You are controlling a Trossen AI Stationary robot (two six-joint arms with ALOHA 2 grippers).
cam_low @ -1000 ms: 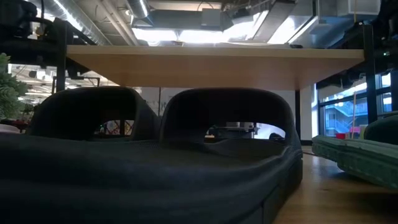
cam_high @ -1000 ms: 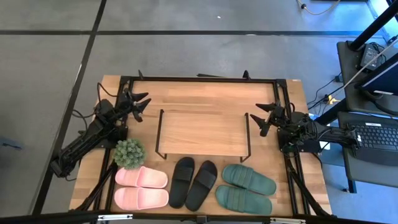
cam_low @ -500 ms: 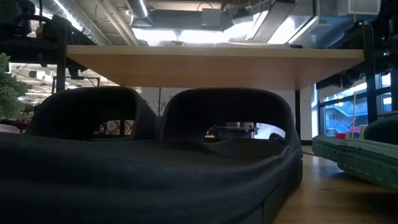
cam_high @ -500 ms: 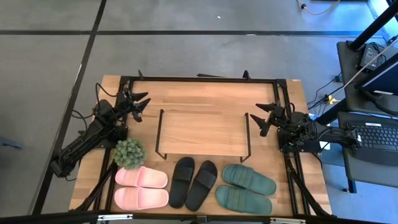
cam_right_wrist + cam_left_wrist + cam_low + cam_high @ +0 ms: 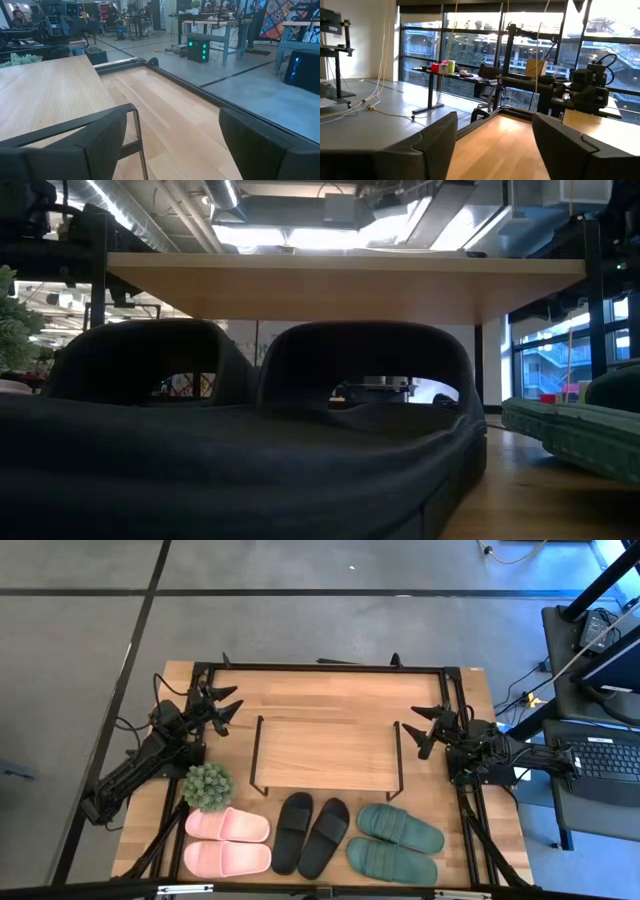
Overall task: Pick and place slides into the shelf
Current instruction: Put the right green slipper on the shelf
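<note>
Three pairs of slides lie sole-down along the table's near edge: pink slides (image 5: pixel 227 840) on the left, black slides (image 5: pixel 311 833) in the middle, dark green slides (image 5: pixel 395 842) on the right. The black slides (image 5: pixel 260 440) fill the low view. The shelf (image 5: pixel 325 753) stands on its wire legs mid-table, and its top board (image 5: pixel 340 285) shows above the black pair. My left gripper (image 5: pixel 232 710) hovers open beside the shelf's left end. My right gripper (image 5: pixel 418 732) hovers open beside its right end. Both wrist views show wide gaps at left gripper (image 5: pixel 495 150) and right gripper (image 5: pixel 175 145).
A small potted plant (image 5: pixel 207 786) stands between my left arm and the pink slides. A black frame (image 5: pixel 330 668) runs around the table's edges. Bare wood lies behind the shelf toward the far edge (image 5: pixel 330 695). A desk with a keyboard (image 5: pixel 605 755) stands off the table's right side.
</note>
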